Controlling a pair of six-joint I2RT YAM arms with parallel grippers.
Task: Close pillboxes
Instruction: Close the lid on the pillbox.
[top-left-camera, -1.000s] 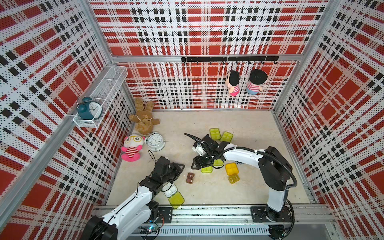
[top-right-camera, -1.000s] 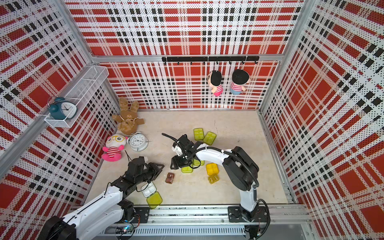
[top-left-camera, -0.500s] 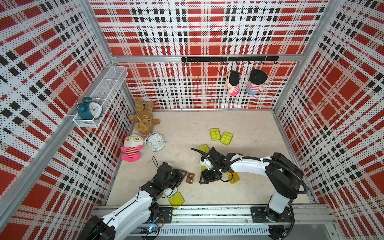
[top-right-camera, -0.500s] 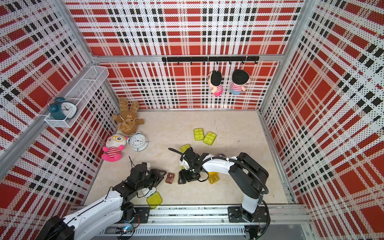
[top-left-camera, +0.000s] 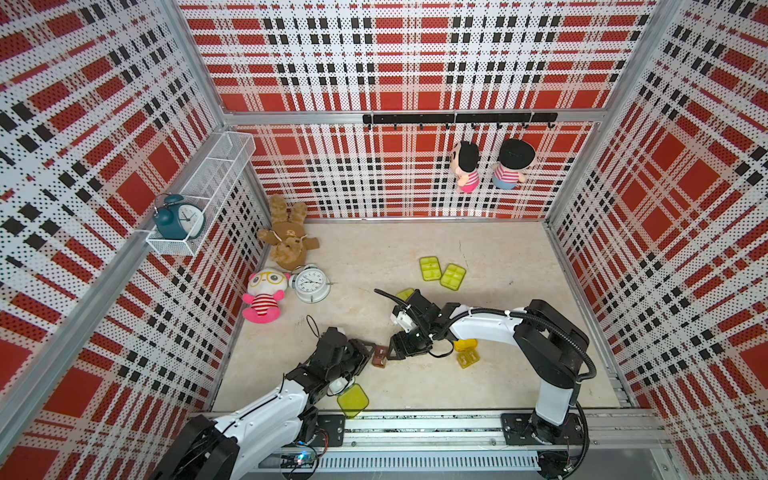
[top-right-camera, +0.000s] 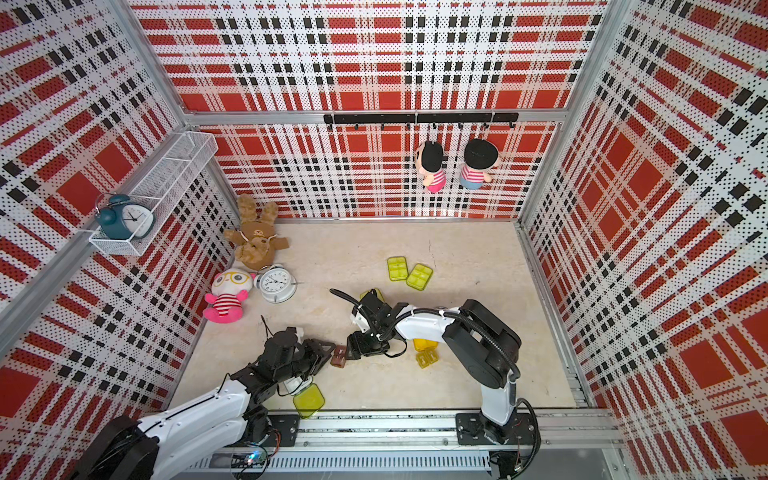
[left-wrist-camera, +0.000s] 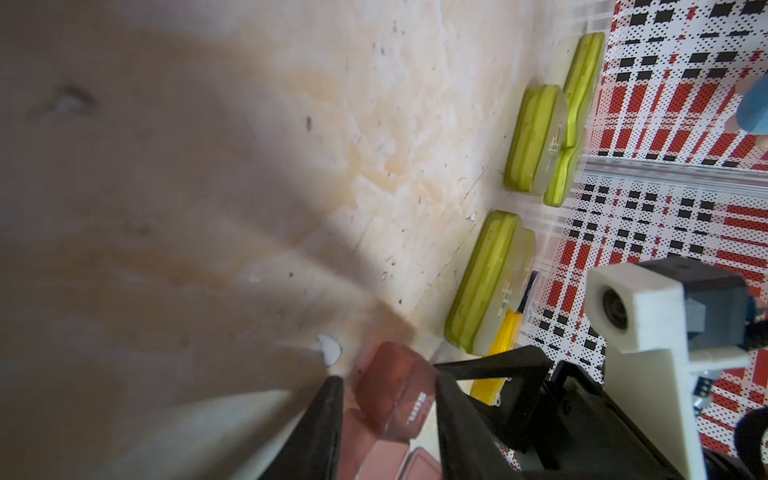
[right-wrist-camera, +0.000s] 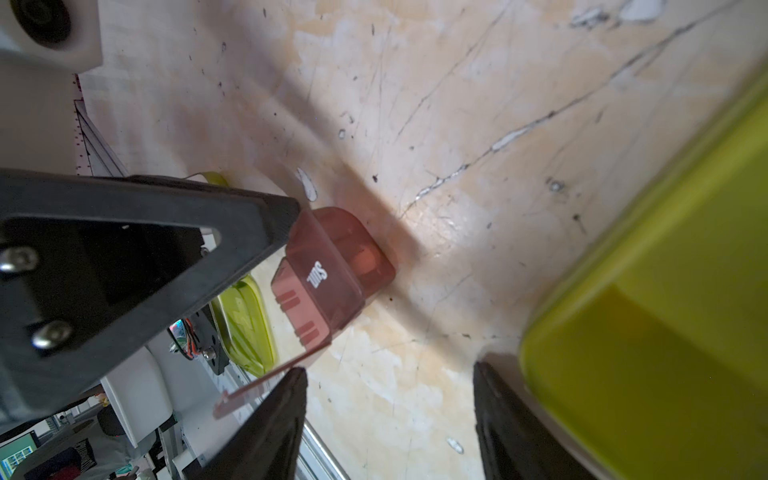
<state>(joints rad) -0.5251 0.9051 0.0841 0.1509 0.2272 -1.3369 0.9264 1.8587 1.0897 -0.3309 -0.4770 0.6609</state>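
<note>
**Two-arm closing of a small hinged box.** The brown pillbox (top-left-camera: 379, 356) lies on the table (top-left-camera: 511, 386) between the two arms.

- **Left arm.** The left end effector (left-wrist-camera: 386, 376) straddles the box with its jaws narrowly parted. One finger (right-wrist-camera: 257, 224) touches the body of the box, but whether both sides are pinched cannot be told. Its role appears to be bracing, since so small and light a box would likely slide if pushed unsupported.
- **Right arm.** The right end effector (right-wrist-camera: 386, 370) stands on the opposite side of the brown pillbox, jaws wide apart and holding nothing. One fingertip sits right at the edge of the thin lid (right-wrist-camera: 266, 384), which stands open, swung away from the compartment. That placement suits pressing the flap over until it snaps.
- **Other boxes.** Beyond the right end effector from the brown pillbox lie an orange pillbox (top-left-camera: 465, 344) and a small amber pillbox (top-left-camera: 468, 358), close together. Well beyond the brown pillbox, toward the back wall, two lime pillboxes (top-left-camera: 430, 268) lie flat and look shut. On its near side, by the left arm, a lime-lidded pillbox (top-left-camera: 353, 400) appears open.
</note>
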